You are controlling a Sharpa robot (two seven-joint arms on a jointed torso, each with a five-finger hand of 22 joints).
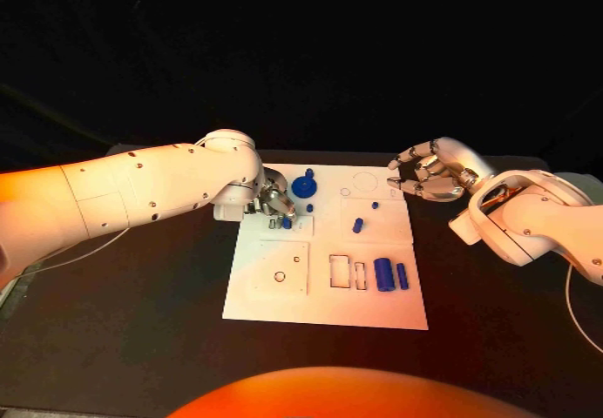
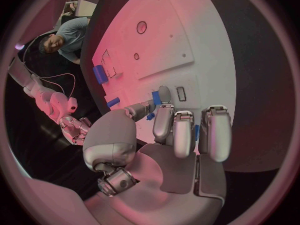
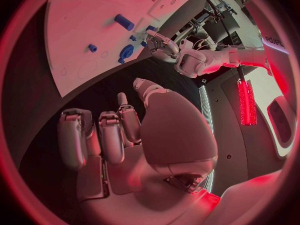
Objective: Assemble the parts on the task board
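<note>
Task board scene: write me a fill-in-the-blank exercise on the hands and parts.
1. The left hand works at the board's ____ left corner.
2. The right hand holds ____.
3. The parts are coloured ____.
4. The table is ____.

Missing words: far; nothing; blue; black

Surfaces: mostly plastic and metal.
Task board (image 1: pixel 270 296) matt white; blue parts (image 1: pixel 383 269) smooth plastic; left hand (image 1: pixel 276 202) glossy silver metal; table (image 1: pixel 125 348) matt black.
</note>
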